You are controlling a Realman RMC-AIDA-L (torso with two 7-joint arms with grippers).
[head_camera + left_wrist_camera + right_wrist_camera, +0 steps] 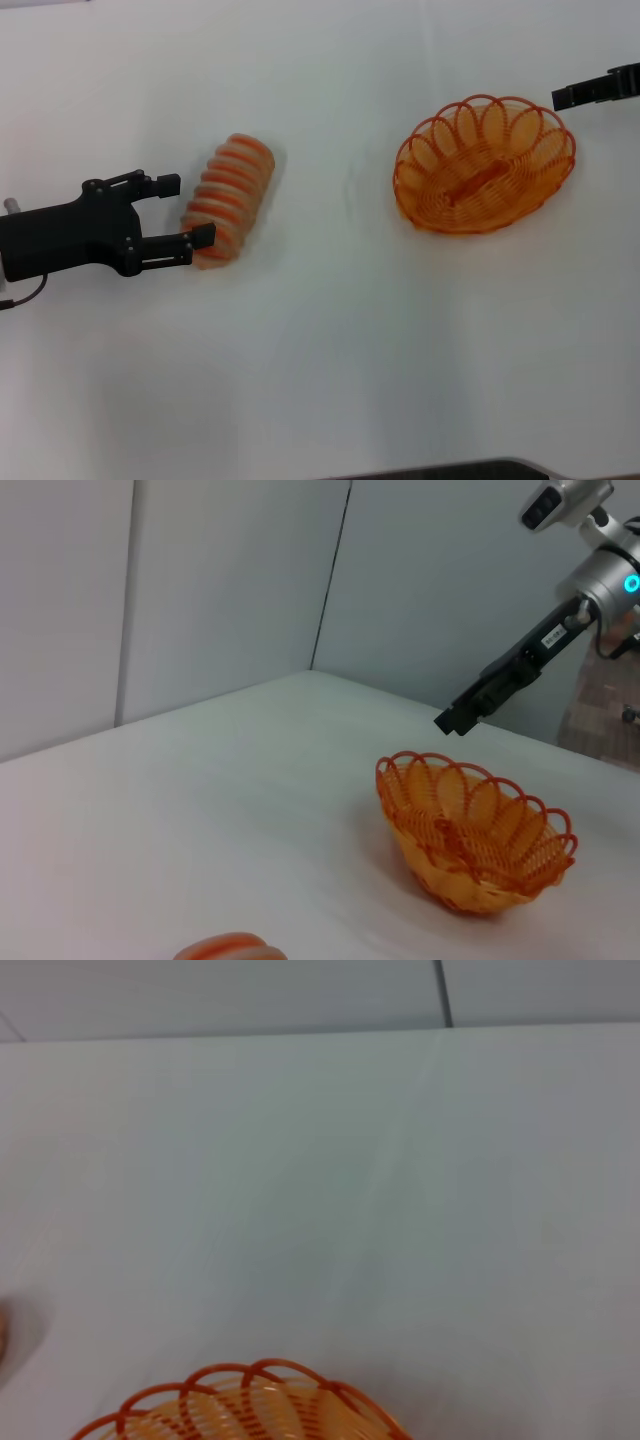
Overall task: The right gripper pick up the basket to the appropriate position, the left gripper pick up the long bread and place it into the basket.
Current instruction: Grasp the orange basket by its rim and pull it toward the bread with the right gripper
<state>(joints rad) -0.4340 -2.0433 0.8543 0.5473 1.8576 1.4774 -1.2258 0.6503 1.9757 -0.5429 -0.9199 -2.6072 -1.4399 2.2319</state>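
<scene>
Two tools: one at each side of the white worktop (320,380).
Left tool (190,212): fingers spread wide at the near end of the long bread (229,198), one finger over it, the other off to its left, not closed on it.
Long bread: lying on the worktop, well apart from the basket (485,165).
Basket: empty, standing on the worktop on the right.
Right tool (562,97): just beyond the basket's far rim, holding nothing; whether its fingers are parted, I cannot tell.
Label: the left wrist view alone shows a white label on the right tool (452,721); its writing is unreadable.
Right wrist view: the basket (250,1405) rim shows, and a bit of the long bread at the left edge.
</scene>
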